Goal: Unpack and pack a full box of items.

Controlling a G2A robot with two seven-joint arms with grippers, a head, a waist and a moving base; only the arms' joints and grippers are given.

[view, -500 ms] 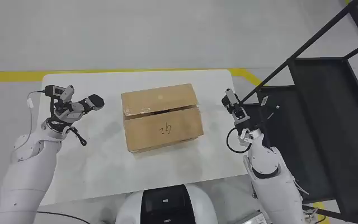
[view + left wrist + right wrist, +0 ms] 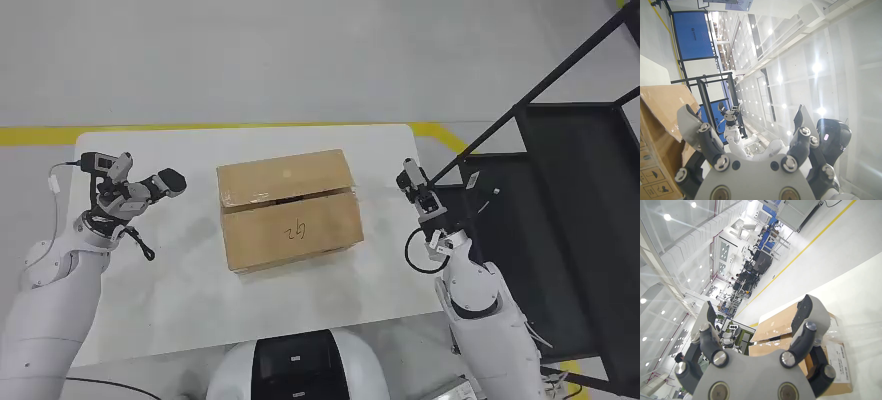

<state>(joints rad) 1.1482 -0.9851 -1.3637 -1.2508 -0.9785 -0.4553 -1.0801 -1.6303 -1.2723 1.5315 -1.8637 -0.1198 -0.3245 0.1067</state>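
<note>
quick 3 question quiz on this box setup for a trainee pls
1. True or false: the left pincer grips a flap of the box.
2. The box's top flaps are: A) standing wide open B) folded down with a thin gap at the seam C) cut off.
3. Fill in: the right pincer is ___ (open or shut).
Key: 1 false, it is open, empty and apart from the box; 2 B; 3 open.
</note>
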